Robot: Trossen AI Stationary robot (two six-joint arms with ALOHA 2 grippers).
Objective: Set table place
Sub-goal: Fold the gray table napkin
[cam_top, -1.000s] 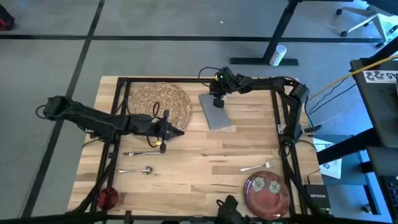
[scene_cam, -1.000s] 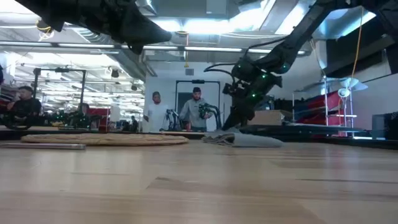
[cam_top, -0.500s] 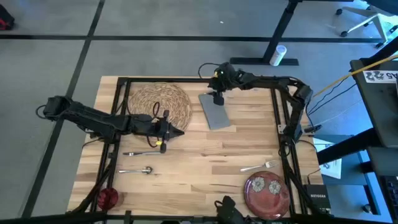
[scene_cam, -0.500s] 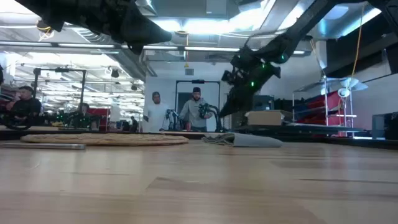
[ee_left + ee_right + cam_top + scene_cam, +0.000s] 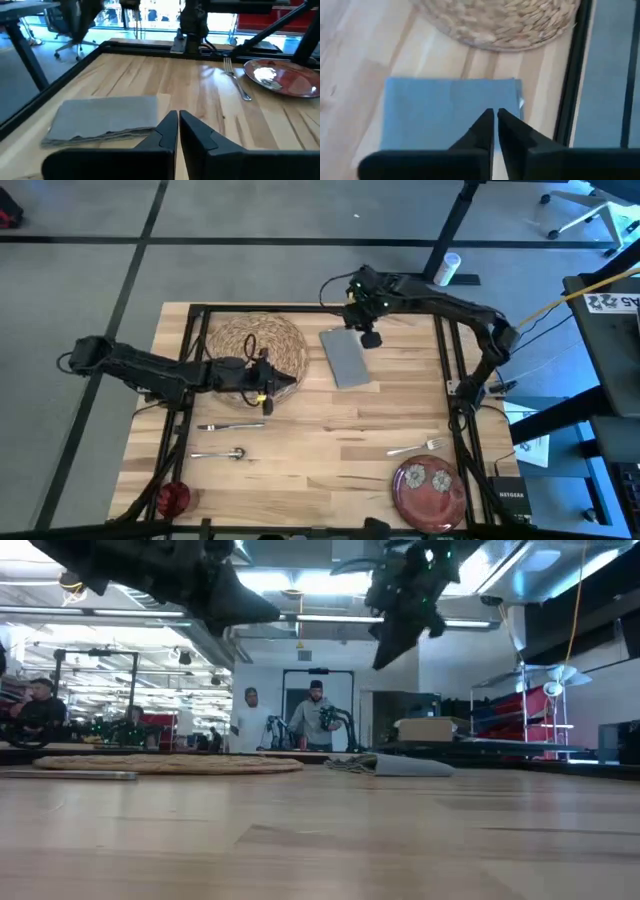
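The gray napkin (image 5: 346, 358) lies flat on the table (image 5: 330, 430), just right of the round woven mat (image 5: 258, 348). My right gripper (image 5: 495, 120) is shut and hangs high above the napkin's far end (image 5: 395, 640), touching nothing. My left gripper (image 5: 177, 122) is shut and empty, held above the table at the mat's near right edge (image 5: 285, 385). The red plate (image 5: 430, 488) and the fork (image 5: 417, 447) lie near the right front corner. The knife (image 5: 230, 426) and spoon (image 5: 220, 453) lie at the front left, the red cup (image 5: 172, 498) at the left front corner.
The black frame (image 5: 448, 380) runs round the table top. People stand in the room beyond the far edge (image 5: 285, 720). Bare wood lies in the table's middle (image 5: 330, 430), between the cutlery and the fork.
My right gripper has risen from the napkin's far end to well above the table. The napkin has stayed on the table and lies at the same slant beside the mat as before. My left gripper has edged a little toward the far edge.
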